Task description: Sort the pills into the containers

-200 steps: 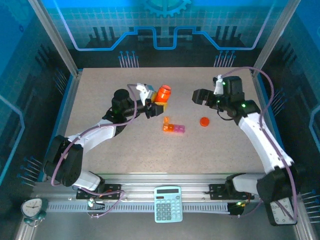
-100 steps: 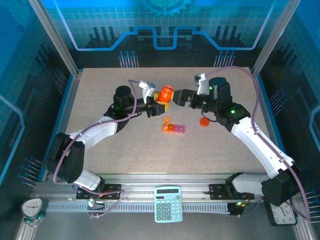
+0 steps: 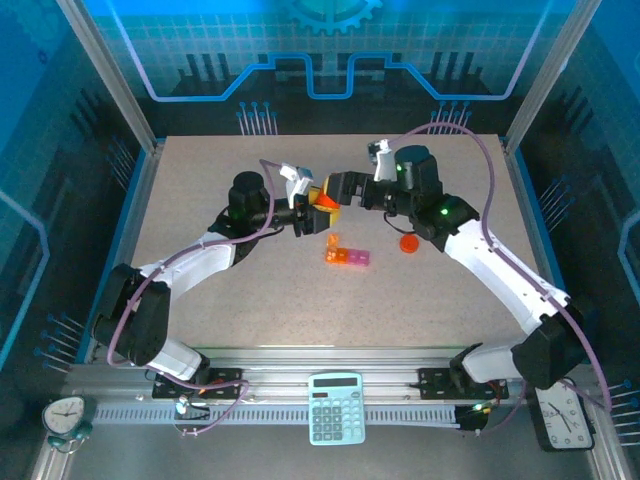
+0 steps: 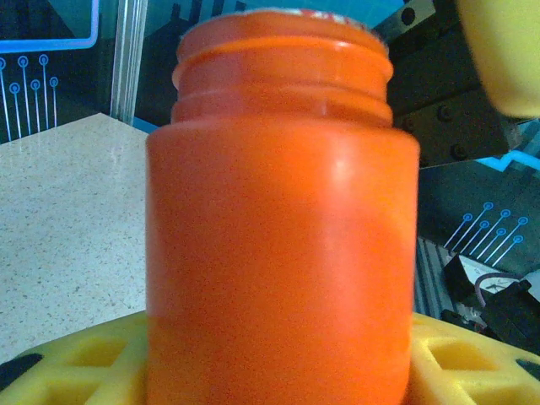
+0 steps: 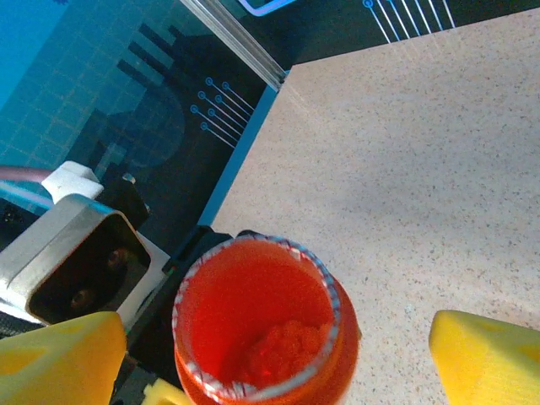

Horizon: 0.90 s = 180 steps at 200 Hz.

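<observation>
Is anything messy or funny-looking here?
The orange bottle has a ragged whitish ring round its open mouth, like leftover seal. Its likely lid, a red cap, lies loose on the table right of the containers. The pills sit inside; none look spilled.

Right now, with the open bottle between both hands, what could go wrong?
1. The orange pill bottle is uncapped with pills inside; the right hand, open around its mouth, could knock it in the left hand and spill them.
2. The containers lie off to one side on the table, so pills tipped here would probably miss them.
</observation>
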### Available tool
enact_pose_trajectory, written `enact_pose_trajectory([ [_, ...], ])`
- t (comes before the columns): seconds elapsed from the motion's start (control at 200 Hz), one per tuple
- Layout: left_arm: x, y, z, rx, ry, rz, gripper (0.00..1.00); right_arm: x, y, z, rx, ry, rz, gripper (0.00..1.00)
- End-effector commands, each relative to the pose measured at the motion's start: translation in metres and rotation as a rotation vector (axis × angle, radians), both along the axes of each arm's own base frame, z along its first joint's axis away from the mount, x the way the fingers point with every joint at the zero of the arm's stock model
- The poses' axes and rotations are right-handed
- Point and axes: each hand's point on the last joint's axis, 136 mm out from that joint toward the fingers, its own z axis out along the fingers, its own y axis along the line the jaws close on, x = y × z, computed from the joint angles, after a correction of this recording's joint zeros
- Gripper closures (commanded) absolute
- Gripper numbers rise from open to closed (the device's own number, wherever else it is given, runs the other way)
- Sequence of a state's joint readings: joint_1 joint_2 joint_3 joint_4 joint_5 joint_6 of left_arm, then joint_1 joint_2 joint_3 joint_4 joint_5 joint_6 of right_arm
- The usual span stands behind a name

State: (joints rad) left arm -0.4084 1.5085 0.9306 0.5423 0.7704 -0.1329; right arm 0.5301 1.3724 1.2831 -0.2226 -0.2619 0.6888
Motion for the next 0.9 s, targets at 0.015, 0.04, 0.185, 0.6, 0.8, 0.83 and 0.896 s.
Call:
enact_pose_trajectory([
  [0.015, 0.001, -0.002, 0.020, -0.027, -0.039, -0.028, 0.97, 0.005, 0.012, 0.014, 0.028, -0.026, 0.000, 0.08],
  [0.04, 0.001, -0.002, 0.020, -0.028, -0.039, -0.031, 0.98, 0.005, 0.012, 0.013, 0.028, -0.024, 0.000, 0.08],
  [0.185, 0.000, -0.003, 0.023, -0.033, -0.042, -0.036, 0.97, 0.008, 0.017, 0.009, 0.032, -0.014, 0.001, 0.11],
  [0.6, 0.000, -0.004, 0.023, -0.033, -0.043, -0.037, 0.97, 0.008, 0.031, 0.008, 0.042, -0.007, 0.034, 0.49],
  [0.8, 0.002, -0.003, 0.024, -0.030, -0.050, -0.024, 0.89, 0.008, 0.027, 0.010, 0.045, -0.018, 0.021, 0.64],
  [0.83, 0.002, -0.003, 0.024, -0.030, -0.051, -0.024, 0.86, 0.009, 0.026, 0.011, 0.045, -0.020, 0.014, 0.65],
  [0.896, 0.001, -0.003, 0.025, -0.031, -0.053, -0.022, 0.77, 0.012, 0.021, 0.012, 0.051, -0.020, -0.003, 0.66],
])
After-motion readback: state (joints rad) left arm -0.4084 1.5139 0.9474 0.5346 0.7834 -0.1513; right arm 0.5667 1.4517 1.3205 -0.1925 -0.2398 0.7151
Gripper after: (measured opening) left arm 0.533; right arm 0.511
